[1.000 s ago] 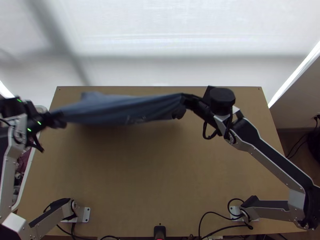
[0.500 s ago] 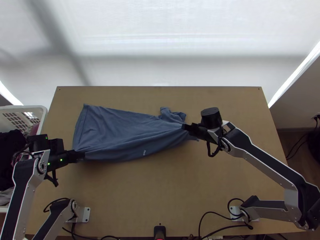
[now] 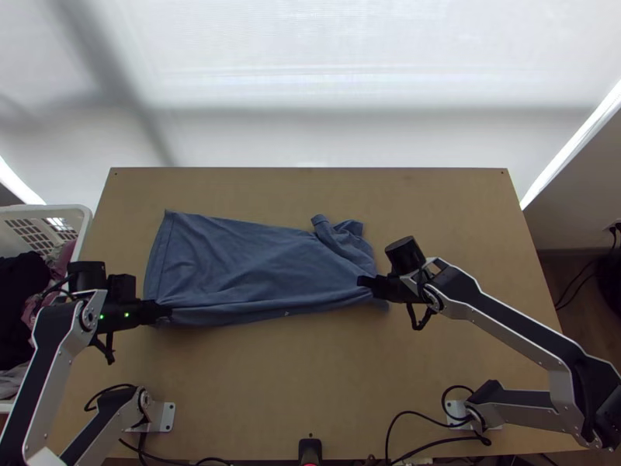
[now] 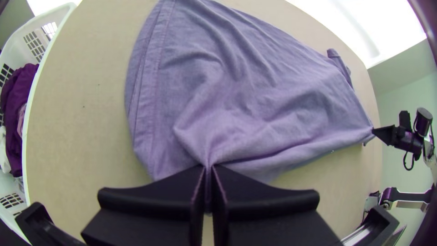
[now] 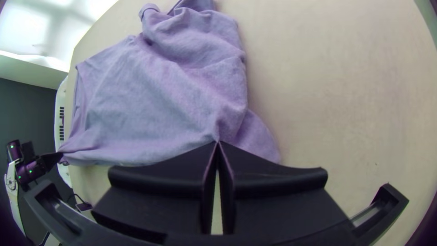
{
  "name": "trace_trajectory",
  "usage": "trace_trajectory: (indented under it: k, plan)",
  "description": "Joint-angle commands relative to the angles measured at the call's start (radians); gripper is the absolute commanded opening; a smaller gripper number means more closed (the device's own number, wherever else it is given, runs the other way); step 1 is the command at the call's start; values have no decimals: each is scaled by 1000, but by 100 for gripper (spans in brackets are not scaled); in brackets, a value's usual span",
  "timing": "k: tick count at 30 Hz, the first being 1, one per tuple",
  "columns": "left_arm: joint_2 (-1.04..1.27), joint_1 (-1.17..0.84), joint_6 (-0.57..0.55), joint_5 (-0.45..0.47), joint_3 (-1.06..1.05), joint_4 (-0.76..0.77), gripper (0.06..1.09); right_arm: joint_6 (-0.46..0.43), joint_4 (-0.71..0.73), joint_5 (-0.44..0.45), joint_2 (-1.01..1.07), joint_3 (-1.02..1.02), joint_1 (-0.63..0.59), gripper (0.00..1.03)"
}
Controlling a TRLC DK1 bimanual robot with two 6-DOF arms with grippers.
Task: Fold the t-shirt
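The blue t-shirt (image 3: 248, 268) lies on the wooden table (image 3: 310, 373), left of centre and across the middle of the top view. Its hem runs up and down at the left; the right end is bunched, with a small rolled piece of cloth, probably a sleeve, standing out at the upper right. The lower edge is drawn fairly straight between the two grippers.

The left gripper (image 3: 167, 311) is at the shirt's lower left corner. In the left wrist view its fingers (image 4: 159, 189) are closed on the cloth, which gathers into creases at their tips. The right gripper (image 3: 363, 282) is at the shirt's lower right, its fingers (image 5: 173, 168) pinching the fabric; a flap of shirt lies just beside them.

At the left of the top view, a white basket (image 3: 84, 221) beside the table holds dark cloth (image 3: 19, 291).
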Motion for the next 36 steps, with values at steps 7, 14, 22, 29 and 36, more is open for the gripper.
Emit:
trace_trajectory:
  k: [7,14,22,29,36]
  plan:
    - [92,64,-13,9,154,35,97,-92,-61,-119,-89,41,9,99]
    - [153,121,-11,12,261,11,98,-92,-36,-143,-54,105,-140,92]
    - [214,128,-51,12,351,-23,98,-36,34,-275,216,184,-289,83]
    - [217,125,-65,12,371,-29,98,0,143,-301,337,205,-292,63]
    - [220,139,-65,10,381,-36,98,24,162,-301,377,208,-281,51]
